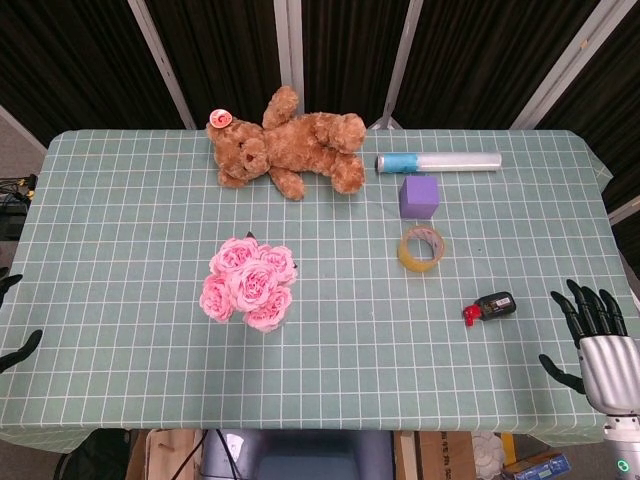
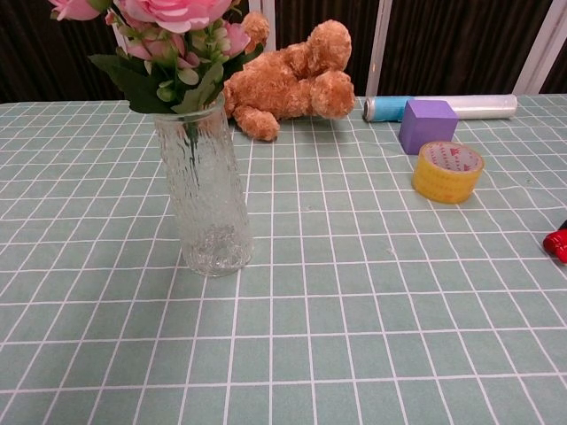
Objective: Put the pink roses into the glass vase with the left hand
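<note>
The pink roses (image 1: 249,282) stand in the glass vase (image 2: 205,199) left of the table's middle; in the chest view their blooms and green leaves (image 2: 173,35) rise out of the vase's mouth. Only dark fingertips of my left hand (image 1: 14,345) show at the far left edge of the head view, well away from the flowers and holding nothing. My right hand (image 1: 594,345) hovers at the table's front right corner with fingers spread and nothing in it.
A brown teddy bear (image 1: 288,143) lies at the back. A clear tube with a blue end (image 1: 438,162), a purple cube (image 1: 419,196), a yellow tape roll (image 1: 423,249) and a small red-and-black item (image 1: 489,307) occupy the right half of the green checked tablecloth (image 1: 120,220).
</note>
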Action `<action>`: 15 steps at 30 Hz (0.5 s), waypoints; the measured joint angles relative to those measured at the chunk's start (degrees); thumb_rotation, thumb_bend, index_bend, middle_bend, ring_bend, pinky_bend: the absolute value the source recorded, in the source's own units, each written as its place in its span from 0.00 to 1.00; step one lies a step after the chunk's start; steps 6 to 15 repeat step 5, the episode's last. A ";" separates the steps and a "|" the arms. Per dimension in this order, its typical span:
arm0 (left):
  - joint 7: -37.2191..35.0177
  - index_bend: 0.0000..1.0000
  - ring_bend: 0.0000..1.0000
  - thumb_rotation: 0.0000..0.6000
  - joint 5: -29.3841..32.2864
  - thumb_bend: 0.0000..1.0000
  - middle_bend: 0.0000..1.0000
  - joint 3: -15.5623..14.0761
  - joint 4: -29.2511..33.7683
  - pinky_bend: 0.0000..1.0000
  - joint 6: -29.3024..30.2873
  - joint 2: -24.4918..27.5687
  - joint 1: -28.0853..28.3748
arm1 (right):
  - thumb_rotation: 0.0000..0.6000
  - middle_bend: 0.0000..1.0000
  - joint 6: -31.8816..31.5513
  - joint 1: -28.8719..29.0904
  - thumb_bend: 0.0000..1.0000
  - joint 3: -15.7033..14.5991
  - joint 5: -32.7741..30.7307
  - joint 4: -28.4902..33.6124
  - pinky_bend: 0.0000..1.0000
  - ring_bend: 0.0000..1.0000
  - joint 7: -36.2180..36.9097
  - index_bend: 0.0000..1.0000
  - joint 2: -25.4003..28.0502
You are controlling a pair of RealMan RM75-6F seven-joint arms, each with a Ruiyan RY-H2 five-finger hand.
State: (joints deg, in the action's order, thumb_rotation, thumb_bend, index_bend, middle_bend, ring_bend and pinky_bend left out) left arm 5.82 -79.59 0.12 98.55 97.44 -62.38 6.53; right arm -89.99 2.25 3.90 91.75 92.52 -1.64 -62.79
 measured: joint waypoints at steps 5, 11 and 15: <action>-1.87 0.20 0.04 1.00 -0.48 0.28 0.11 1.10 -2.16 0.11 -0.01 -0.69 -0.45 | 1.00 0.07 0.58 0.43 0.20 -0.20 0.20 0.48 0.00 0.07 -0.09 0.15 0.08; -1.87 0.20 0.04 1.00 -0.48 0.28 0.11 1.10 -2.16 0.11 -0.01 -0.69 -0.45 | 1.00 0.07 0.58 0.43 0.20 -0.20 0.20 0.48 0.00 0.07 -0.09 0.15 0.08; -1.87 0.20 0.04 1.00 -0.48 0.28 0.11 1.10 -2.16 0.11 -0.01 -0.69 -0.45 | 1.00 0.07 0.58 0.43 0.20 -0.20 0.20 0.48 0.00 0.07 -0.09 0.15 0.08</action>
